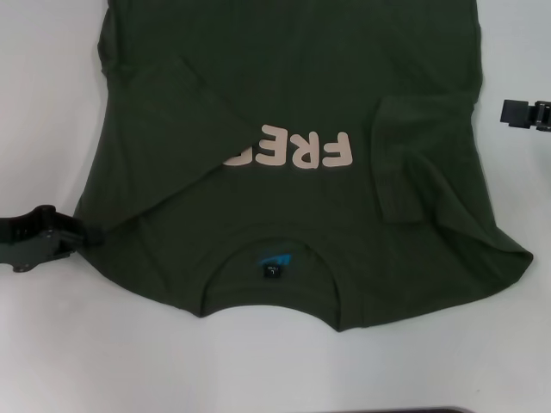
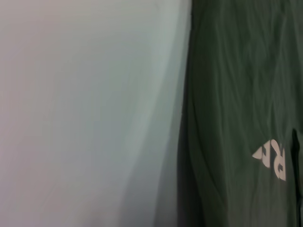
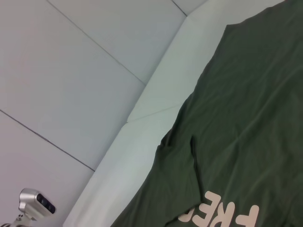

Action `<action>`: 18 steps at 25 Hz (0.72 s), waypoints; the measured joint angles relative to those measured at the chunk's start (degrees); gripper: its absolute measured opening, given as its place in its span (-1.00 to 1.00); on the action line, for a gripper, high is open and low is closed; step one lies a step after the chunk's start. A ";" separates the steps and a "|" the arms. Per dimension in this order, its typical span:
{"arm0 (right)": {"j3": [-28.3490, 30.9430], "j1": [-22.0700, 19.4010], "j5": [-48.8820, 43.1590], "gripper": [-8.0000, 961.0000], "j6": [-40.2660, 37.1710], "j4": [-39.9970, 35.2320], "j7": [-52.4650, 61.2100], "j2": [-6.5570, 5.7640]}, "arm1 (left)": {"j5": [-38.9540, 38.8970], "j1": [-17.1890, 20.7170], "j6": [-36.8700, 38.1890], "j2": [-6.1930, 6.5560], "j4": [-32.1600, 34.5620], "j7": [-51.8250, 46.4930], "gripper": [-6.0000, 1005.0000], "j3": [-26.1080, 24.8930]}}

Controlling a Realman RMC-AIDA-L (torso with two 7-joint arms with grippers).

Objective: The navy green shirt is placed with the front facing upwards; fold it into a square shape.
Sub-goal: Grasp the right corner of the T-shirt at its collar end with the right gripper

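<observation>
Bare white table [image 1: 52, 344] on both flanks and near edge of the navy green shirt [image 1: 284, 103], unobstructed.

surface: white table [image 1: 52, 344] | on it: navy green shirt [image 1: 301, 103], spread flat, front up

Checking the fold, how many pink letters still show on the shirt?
3: F, R and E on the dark olive-green cotton T-shirt's chest; the folded left flap hides the rest.
</observation>
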 joint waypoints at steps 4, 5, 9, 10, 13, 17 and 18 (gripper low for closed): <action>-0.13 -0.31 -0.10 0.86 -0.03 -0.06 0.60 -0.35 | 0.71 0.20 1.82 0.12 0.21 0.45 -0.82 1.43; -0.15 -0.42 -0.17 0.86 -0.03 -0.06 0.79 -0.41 | 1.25 0.47 2.16 0.13 0.36 0.48 -0.85 1.61; 0.10 -0.70 -1.52 0.86 0.01 -0.06 1.16 -0.55 | 2.60 2.23 2.94 0.14 1.08 0.49 -0.88 1.40; 0.13 -0.70 -1.93 0.86 0.01 -0.06 1.17 -0.56 | 2.62 2.60 3.02 0.15 1.32 0.48 -0.88 1.28; -0.10 -0.59 -3.36 0.86 -0.29 -0.06 1.73 -0.86 | 2.58 3.60 3.96 0.18 2.49 0.37 -0.88 0.85; -0.38 -0.50 -6.76 0.86 -1.64 -0.32 3.46 -2.05 | 2.59 3.42 4.81 0.03 2.95 0.36 -0.88 0.81; -0.38 -0.56 -8.07 0.86 -2.37 -0.53 4.05 -2.45 | 2.65 3.32 4.82 -0.08 2.96 0.37 -0.88 0.80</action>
